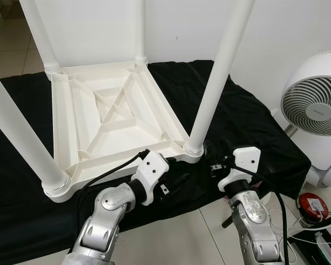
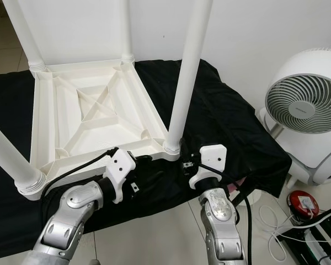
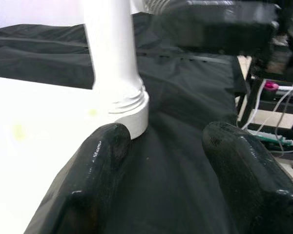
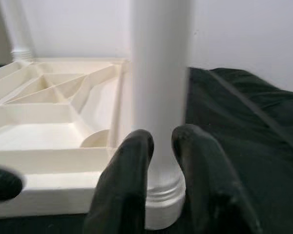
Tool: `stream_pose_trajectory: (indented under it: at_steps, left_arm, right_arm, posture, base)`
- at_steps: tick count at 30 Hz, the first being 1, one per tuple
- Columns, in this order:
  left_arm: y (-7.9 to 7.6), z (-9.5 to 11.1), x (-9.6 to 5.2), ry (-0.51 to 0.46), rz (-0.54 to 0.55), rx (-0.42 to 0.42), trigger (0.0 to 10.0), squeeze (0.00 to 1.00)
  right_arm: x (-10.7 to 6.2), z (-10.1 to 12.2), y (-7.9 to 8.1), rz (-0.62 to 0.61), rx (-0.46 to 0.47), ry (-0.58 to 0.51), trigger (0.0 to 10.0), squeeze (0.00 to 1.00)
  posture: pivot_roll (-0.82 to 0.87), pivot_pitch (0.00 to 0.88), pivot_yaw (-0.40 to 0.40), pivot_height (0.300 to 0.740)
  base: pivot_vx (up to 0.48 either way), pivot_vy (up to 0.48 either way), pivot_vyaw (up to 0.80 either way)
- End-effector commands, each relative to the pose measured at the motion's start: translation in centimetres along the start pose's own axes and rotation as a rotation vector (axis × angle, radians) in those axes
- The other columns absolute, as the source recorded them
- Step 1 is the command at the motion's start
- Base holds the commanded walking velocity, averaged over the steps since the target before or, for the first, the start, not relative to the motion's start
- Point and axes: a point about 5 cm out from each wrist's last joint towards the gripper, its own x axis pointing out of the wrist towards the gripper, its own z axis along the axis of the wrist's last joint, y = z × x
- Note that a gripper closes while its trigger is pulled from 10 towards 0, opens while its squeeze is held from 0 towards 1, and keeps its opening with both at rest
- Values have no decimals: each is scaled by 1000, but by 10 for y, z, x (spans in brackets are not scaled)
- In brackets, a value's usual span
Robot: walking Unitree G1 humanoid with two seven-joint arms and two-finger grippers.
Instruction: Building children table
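A white plastic children's table (image 1: 63, 121) lies upside down on a black cloth (image 1: 248, 121), its ribbed underside facing up. Several white legs stand in its corner sockets. The near right leg (image 1: 218, 83) rises from its threaded base (image 1: 193, 148). My left gripper (image 1: 174, 179) rests low at the table's front edge, just left of that base; in the left wrist view it (image 3: 161, 141) is open, with the leg base (image 3: 129, 105) just ahead of its fingers. My right gripper (image 1: 215, 164) sits just right of the base; in the right wrist view it (image 4: 161, 141) is slightly open, empty, directly before the leg (image 4: 158, 73).
A white round fan (image 1: 314, 99) stands on the floor at the right, with a red device (image 1: 313, 205) and cables below it. A white wall backs the table. The near left leg (image 1: 16, 138) leans close on my left side.
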Motion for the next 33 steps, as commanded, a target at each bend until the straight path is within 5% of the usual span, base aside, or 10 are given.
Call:
stream_pose_trajectory:
  at_steps: [1,14,23,33]
  left_arm:
    - [5,6,-2,-16,68,20,10000,0]
    - [0,16,0,-35,76,66,10000,0]
    - [6,0,2,92,159,134,10000,0]
    - [8,-4,-4,112,174,135,10000,0]
  right_arm:
    - [1,-8,5,75,30,52,10000,0]
    - [31,-14,6,282,80,100,10000,0]
    - [51,-8,-26,214,46,85,10000,0]
    - [45,-14,-39,182,51,102,10000,0]
  posture:
    - [1,6,-66,740]
    - [20,0,-84,740]
    - [30,0,-88,740]
    - [29,0,-80,740]
  base:
    - [0,0,0]
    - [0,0,0]
    - [0,0,0]
    - [0,0,0]
